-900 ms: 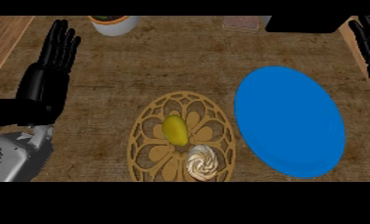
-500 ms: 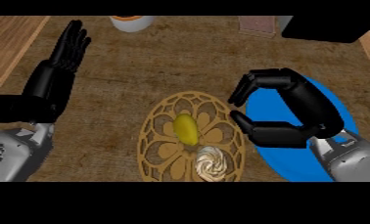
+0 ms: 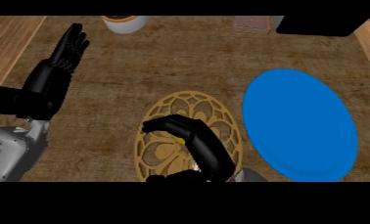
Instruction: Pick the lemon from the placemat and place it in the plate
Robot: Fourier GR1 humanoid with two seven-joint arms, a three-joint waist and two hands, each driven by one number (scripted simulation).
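On the round gold lattice placemat, the small yellow lemon is nearly hidden under the black right hand, its fingers curled round it. With an off-centre grasp, the fruit could be squeezed out before the flat blue plate is reached.

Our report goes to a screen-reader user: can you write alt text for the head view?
The right robot hand curls over the lemon, mostly hiding it, on the round placemat. A blue plate lies to the right of the placemat, and the left robot hand rests open at the left edge.
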